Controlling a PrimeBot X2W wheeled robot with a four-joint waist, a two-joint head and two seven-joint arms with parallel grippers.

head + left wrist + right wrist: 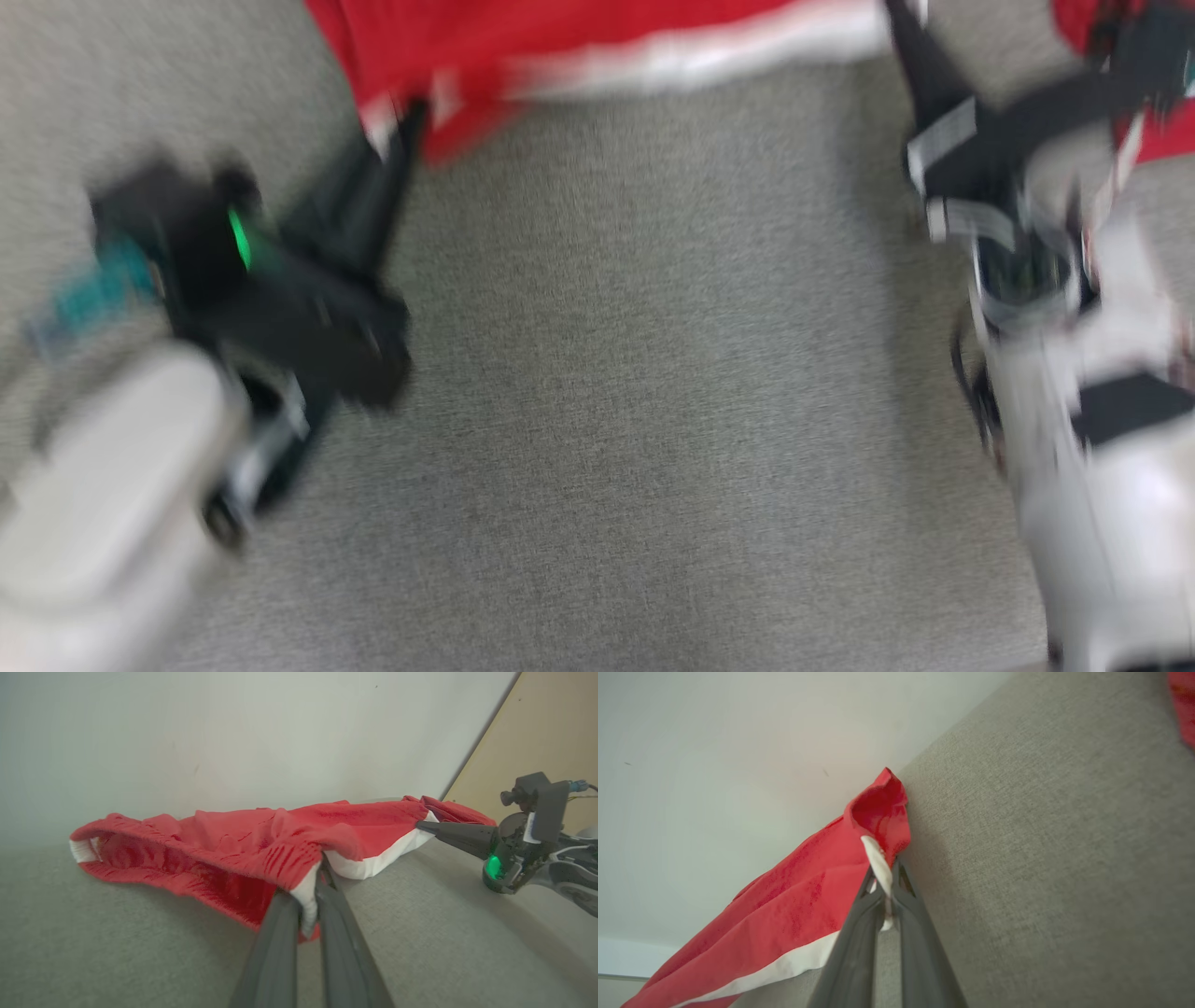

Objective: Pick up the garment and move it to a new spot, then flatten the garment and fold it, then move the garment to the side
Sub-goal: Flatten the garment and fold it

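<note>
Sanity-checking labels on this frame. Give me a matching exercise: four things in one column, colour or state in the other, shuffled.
Things:
1. garment
2. edge stripe
3. work surface
4. left pincer

Colour or state:
A. grey
B. shut on the garment
C. red
D. white

Pairs: 1-C, 2-D, 3-A, 4-B

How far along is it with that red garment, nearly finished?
Early on. Done: both the left hand and right hand have pinched the white-trimmed edge of the red garment. In hand: holding it stretched between them over the grey surface. Left: flattening, folding and moving it aside; it looks rumpled.
</note>
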